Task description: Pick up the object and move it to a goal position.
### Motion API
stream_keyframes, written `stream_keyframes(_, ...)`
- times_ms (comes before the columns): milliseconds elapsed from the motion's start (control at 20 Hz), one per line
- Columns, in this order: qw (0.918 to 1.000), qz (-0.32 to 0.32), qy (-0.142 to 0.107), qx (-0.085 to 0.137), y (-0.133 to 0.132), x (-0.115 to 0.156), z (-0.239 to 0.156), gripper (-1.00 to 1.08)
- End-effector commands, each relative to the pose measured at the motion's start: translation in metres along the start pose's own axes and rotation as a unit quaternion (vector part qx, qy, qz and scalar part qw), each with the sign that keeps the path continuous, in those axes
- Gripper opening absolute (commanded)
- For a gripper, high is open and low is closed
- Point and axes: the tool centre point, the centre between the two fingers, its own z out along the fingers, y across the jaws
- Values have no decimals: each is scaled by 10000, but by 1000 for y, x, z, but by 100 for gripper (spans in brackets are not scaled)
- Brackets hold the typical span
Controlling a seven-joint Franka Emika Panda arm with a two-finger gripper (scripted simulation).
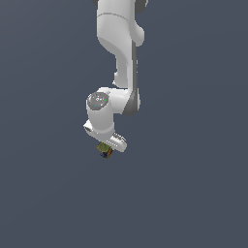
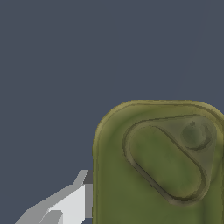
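One can (image 1: 104,149) and one arm (image 1: 117,72).

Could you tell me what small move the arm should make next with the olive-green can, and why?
Probably a short, careful lift straight up. In the exterior view the small olive-green can with orange-red and blue patches sits right beneath the white tool, and in the wrist view its top fills the lower right of the frame beside one pale finger. Whether the jaws have closed is unclear, so confirm grip first.

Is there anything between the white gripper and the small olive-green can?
Nothing shows between them. In the exterior view the olive-green can sits directly under the gripper; in the wrist view a pale finger stands beside its side.
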Motion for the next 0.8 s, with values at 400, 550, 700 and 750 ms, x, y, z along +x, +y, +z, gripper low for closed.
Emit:
stream_keyframes(400,10000,-1,-1,1,-5,-5,-7,-100)
stream_keyframes(550,10000,-1,-1,1,-10,-12,-17,-100)
stream_keyframes(700,10000,-1,-1,1,-19,-22,-31,-100)
stream_keyframes(750,10000,-1,-1,1,-22,-26,-36,-100)
